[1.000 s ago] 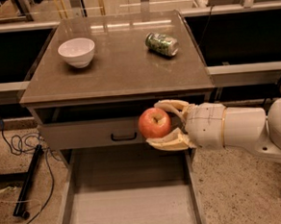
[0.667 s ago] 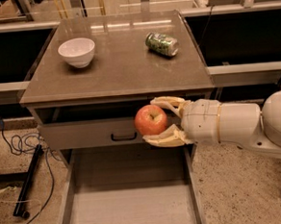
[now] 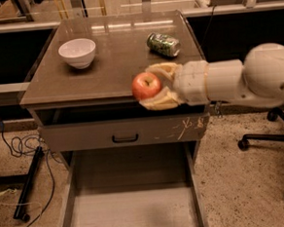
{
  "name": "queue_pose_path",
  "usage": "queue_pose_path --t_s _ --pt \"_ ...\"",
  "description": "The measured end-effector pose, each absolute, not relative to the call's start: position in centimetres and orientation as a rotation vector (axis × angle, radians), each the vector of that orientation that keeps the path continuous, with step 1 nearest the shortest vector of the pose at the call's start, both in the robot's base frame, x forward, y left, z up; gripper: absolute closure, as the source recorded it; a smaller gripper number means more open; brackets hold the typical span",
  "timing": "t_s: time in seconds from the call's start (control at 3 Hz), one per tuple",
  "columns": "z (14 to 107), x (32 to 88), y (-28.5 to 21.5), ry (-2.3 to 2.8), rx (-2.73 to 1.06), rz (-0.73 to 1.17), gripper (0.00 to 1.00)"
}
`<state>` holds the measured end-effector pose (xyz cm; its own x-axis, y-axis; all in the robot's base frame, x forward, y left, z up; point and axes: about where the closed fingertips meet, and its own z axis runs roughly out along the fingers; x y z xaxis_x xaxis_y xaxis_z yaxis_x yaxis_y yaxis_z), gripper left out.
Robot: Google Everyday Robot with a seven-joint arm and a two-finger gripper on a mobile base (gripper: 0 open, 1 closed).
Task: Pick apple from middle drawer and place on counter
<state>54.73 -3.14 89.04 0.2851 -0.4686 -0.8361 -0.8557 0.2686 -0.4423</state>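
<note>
My gripper (image 3: pixel 152 87) is shut on the red-orange apple (image 3: pixel 146 85) and holds it at the counter's front edge, just above the slab. The arm comes in from the right. The counter (image 3: pixel 114 68) is a glossy grey-brown top on the drawer cabinet. Below it the middle drawer (image 3: pixel 131 209) is pulled out wide and its flat floor is bare. One pale finger (image 3: pixel 159 69) curls over the apple and the other (image 3: pixel 158 103) lies under it.
A white bowl (image 3: pixel 78 52) stands at the counter's left. A green drink can (image 3: pixel 163 44) lies on its side at the right rear, close behind my gripper. The drawer front with dark handle (image 3: pixel 124 137) is below the counter. An office chair base (image 3: pixel 280 145) stands at right; cables (image 3: pixel 17 143) lie at left.
My gripper has lifted the apple from in front of the drawer front up to the counter's front edge. The view has not shifted, so the cabinet sits at the same place in the picture.
</note>
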Motion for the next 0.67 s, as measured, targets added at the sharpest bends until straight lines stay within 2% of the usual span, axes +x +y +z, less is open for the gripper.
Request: queue_pose_path --t_s 0.67 --pt "89.4 63.8 1.2 1.360 -1.427 0.452 1.00"
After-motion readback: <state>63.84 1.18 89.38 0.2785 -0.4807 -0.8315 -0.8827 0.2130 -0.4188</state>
